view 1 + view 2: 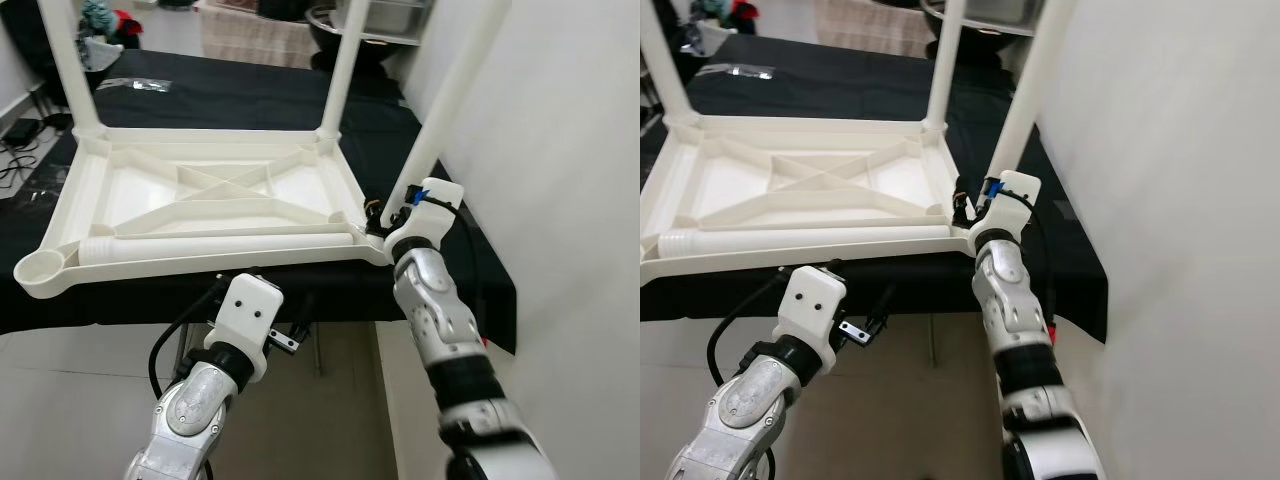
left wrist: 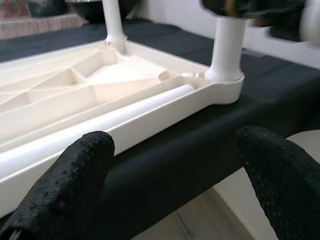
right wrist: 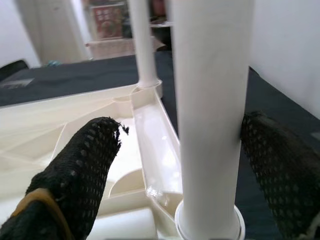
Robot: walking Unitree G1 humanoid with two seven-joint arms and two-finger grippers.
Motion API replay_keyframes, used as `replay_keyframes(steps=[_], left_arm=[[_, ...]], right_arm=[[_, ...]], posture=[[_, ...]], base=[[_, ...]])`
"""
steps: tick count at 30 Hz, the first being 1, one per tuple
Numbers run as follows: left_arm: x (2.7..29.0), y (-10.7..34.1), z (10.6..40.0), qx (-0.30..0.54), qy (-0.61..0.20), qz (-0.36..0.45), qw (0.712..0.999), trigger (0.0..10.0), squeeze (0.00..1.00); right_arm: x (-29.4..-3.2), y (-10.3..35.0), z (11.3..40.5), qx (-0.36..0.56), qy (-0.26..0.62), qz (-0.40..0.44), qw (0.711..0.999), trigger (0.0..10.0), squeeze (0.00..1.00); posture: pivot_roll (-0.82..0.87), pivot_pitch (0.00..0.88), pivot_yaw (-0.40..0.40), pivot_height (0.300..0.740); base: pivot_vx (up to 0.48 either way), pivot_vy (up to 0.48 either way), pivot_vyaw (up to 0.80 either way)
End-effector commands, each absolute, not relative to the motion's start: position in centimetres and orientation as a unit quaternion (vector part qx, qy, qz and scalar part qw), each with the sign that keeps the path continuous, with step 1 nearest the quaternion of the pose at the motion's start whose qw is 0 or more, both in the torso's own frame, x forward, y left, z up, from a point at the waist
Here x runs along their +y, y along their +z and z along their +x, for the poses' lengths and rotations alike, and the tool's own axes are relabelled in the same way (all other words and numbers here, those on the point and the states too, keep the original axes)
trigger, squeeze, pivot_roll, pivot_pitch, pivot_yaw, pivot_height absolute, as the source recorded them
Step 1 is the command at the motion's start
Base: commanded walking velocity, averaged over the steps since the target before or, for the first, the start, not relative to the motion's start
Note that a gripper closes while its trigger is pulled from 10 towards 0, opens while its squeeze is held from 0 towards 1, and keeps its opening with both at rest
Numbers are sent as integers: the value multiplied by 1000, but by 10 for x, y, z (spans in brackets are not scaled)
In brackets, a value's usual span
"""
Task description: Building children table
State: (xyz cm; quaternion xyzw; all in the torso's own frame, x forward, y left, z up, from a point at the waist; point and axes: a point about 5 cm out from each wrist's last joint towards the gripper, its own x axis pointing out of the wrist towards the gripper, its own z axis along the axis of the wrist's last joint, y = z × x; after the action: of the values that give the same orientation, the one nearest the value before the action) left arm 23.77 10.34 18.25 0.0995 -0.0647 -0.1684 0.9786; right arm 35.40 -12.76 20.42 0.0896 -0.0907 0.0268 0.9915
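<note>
Three legs up, one socket open

Upturned tabletop [image 1: 215, 195] on black-draped desk [image 1: 250, 100]; fourth leg [image 1: 215, 247] lies loose along its near edge, near-left socket [image 1: 40, 268] unfilled. Right gripper [image 3: 175, 150], fingers apart, straddles near-right leg [image 1: 445, 110], one pad touching. Left gripper [image 2: 175, 165] open below near edge. Wall [image 1: 570, 150] crowds right.

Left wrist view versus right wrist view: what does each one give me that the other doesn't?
Left wrist view alone: more than just the end of the loose leg lying in the tabletop along its near edge, the black cloth's front edge with floor below, and the open left hand short of the table. Right wrist view alone: the right hand straddling the near corner leg, one finger touching it, the other apart. Both show the upturned tabletop's ribs, that corner leg and the far one.
</note>
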Motion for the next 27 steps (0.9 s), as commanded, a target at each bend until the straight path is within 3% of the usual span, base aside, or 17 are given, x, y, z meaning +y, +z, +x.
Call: replay_keyframes(steps=[1, 13, 20, 27], left_arm=[[108, 176, 239, -44, -165, 99, 980, 10000, 0], [176, 185, 259, -24, -51, 95, 994, 10000, 0], [169, 196, 256, -62, -20, 87, 994, 10000, 0], [158, 198, 253, -65, -26, 58, 996, 10000, 0]], right_arm=[[-120, 206, 350, -93, 57, 85, 990, 10000, 0], [-152, 176, 312, -72, 30, 41, 996, 10000, 0], [-155, 174, 302, -70, 21, 30, 997, 10000, 0], [-150, 179, 300, -72, 30, 30, 997, 10000, 0]], posture=[[105, 125, -160, 740], [100, 128, -155, 740], [103, 123, -151, 740], [100, 119, -149, 740]], base=[[0, 0, 0], [0, 0, 0], [0, 0, -564], [0, 0, 0]])
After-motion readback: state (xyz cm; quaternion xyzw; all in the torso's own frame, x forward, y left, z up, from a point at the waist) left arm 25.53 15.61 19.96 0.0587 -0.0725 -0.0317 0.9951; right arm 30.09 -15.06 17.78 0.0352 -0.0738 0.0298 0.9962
